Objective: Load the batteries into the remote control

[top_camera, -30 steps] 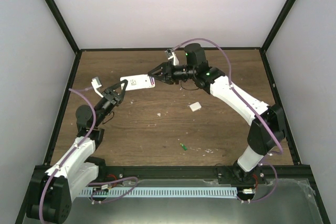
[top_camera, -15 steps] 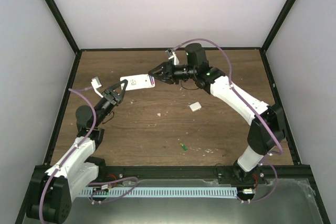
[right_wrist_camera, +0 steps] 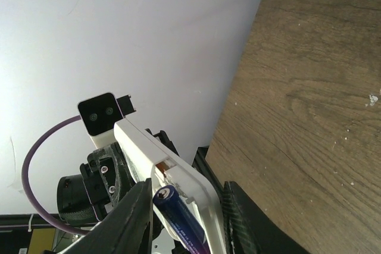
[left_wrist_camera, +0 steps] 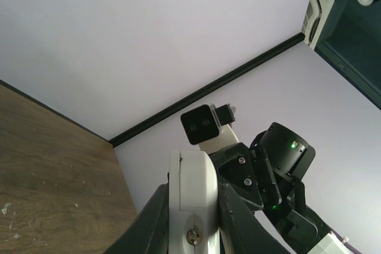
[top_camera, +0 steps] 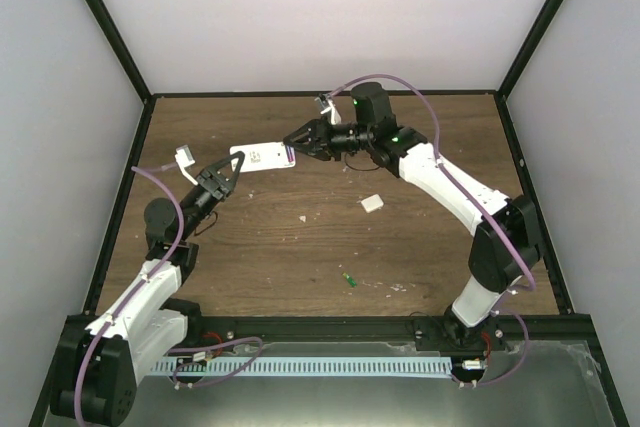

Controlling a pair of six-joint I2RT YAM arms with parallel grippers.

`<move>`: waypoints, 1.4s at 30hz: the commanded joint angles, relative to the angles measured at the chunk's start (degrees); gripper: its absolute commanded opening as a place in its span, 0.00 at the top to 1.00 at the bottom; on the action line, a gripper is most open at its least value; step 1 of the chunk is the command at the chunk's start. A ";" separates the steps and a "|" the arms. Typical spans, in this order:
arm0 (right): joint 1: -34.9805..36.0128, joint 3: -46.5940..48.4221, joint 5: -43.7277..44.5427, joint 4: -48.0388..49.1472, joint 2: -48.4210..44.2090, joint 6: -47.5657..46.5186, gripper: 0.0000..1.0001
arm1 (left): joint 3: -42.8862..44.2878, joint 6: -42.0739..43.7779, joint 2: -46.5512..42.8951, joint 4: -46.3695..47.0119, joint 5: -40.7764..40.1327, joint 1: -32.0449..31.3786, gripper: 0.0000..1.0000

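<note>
Upper middle: clamping remote [top_camera: 262, 156] in left gripper [top_camera: 234, 164], pinching purple-blue battery [right_wrist_camera: 178, 215] at its open end in right gripper [top_camera: 291, 150].

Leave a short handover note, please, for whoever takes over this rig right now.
The left gripper is shut on the remote control, held in the air.
The right gripper has its fingers either side of the purple-blue battery at the remote's open compartment; its grip is unclear.
The green battery and a small white square piece lie on the table.
Done: no battery visibly seated. Left: seat both batteries.
</note>
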 commanded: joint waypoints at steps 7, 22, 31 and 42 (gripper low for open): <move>-0.12 1.16 -1.55 0.43 -0.92 -1.26 0.74 | 0.02 -1.73 0.55 3.26 -1.23 0.02 1.00; -0.14 -2.27 -2.04 1.55 -2.52 -1.85 0.75 | -1.27 -5.38 1.13 7.01 -4.21 0.06 1.00; -0.14 -2.68 -2.36 1.97 -2.46 -2.11 0.75 | -1.58 -6.11 1.74 8.26 -4.62 0.05 1.00; -0.14 0.70 -2.83 1.33 -0.60 -3.16 0.74 | -1.89 -5.79 2.16 7.89 -4.18 0.03 1.00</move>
